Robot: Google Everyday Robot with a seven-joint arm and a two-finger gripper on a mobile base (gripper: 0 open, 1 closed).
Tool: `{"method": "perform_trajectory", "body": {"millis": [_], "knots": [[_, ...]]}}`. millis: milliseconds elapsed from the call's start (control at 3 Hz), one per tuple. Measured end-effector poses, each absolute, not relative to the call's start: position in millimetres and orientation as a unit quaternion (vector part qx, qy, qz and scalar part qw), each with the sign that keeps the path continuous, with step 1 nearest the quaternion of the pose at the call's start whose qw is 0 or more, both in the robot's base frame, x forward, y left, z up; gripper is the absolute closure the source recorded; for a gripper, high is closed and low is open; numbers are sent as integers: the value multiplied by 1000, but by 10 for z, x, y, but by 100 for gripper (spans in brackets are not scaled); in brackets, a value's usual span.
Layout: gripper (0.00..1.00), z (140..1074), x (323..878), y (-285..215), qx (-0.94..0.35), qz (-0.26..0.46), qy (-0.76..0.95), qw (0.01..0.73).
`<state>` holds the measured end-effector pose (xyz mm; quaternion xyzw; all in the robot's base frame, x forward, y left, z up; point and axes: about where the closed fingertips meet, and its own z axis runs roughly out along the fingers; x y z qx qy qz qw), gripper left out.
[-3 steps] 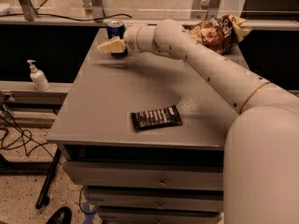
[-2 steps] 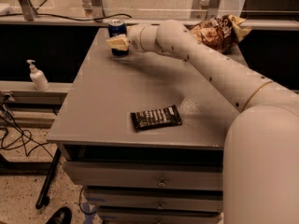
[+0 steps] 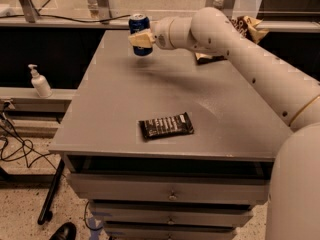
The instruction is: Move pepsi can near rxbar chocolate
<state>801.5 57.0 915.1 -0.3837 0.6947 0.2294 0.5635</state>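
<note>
The pepsi can, dark blue with a silver top, is upright at the far left of the grey table. My gripper reaches in from the right and is shut on the can's middle, its pale fingers across the front. The can seems to hang just above the tabletop. The rxbar chocolate, a flat black bar with white lettering, lies near the table's front edge, well in front of the can and a little to its right.
A tan and brown chip bag lies at the far right of the table, partly hidden behind my arm. A soap pump bottle stands on a ledge to the left. Drawers sit under the tabletop.
The gripper has closed around the can and carried it a little to the right and up, off its spot at the far corner.
</note>
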Motion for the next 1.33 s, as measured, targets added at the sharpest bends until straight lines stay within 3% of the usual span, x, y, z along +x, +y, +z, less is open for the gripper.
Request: {"method": "perform_trajectory", "body": {"millis": [333,1333], "knots": [[100,9384,7498,224,-393,247,689,556],[100,8896,6072,-939,-426,254,665,559]]}}
